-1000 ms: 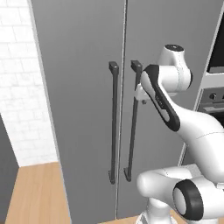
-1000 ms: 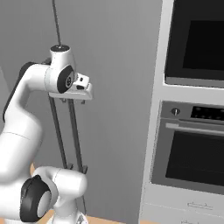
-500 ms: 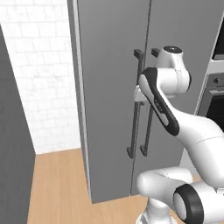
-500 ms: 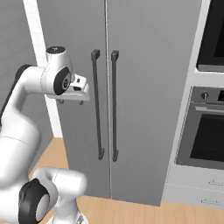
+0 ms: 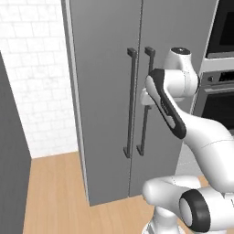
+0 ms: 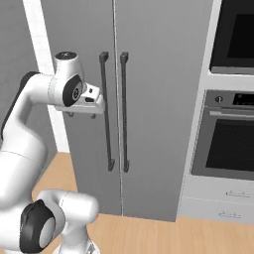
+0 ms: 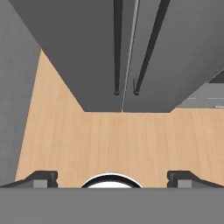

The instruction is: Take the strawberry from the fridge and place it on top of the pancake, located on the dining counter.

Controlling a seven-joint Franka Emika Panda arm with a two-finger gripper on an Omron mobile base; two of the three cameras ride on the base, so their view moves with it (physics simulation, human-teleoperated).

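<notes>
Standing at the very beginning of the task, judging from how things are lying now. Facing the fridge [image 6: 158, 99], with both of its grey doors fully shut and the seam between them closed from top to bottom. Hovering with the hand in front of the left door, near the left bar handle [image 6: 104, 111] and a little further from the right bar handle [image 6: 124, 111], but touching neither of them as far as the right base view is telling.

Keeping the jaws spread wide: in the hand view the two dark fingertips [image 7: 41, 177] are sitting at opposite sides of the bottom edge, with nothing between them, only the wooden floor [image 7: 109, 135] and the lower ends of both handles further ahead. Holding nothing, then.

Not being able to point at the strawberry: most probably lying on a shelf behind the shut doors (this is a judgement from the task sentence, not something seen).

Counting nothing as done so far. Leaving almost everything: catching one handle, pulling the door open, finding and picking the small fruit, driving away to the dining worktop, and putting the fruit on top of the pancake. Noting also the black wall oven [image 6: 233, 144] just beside the fridge on its right, playing no part in the work.
</notes>
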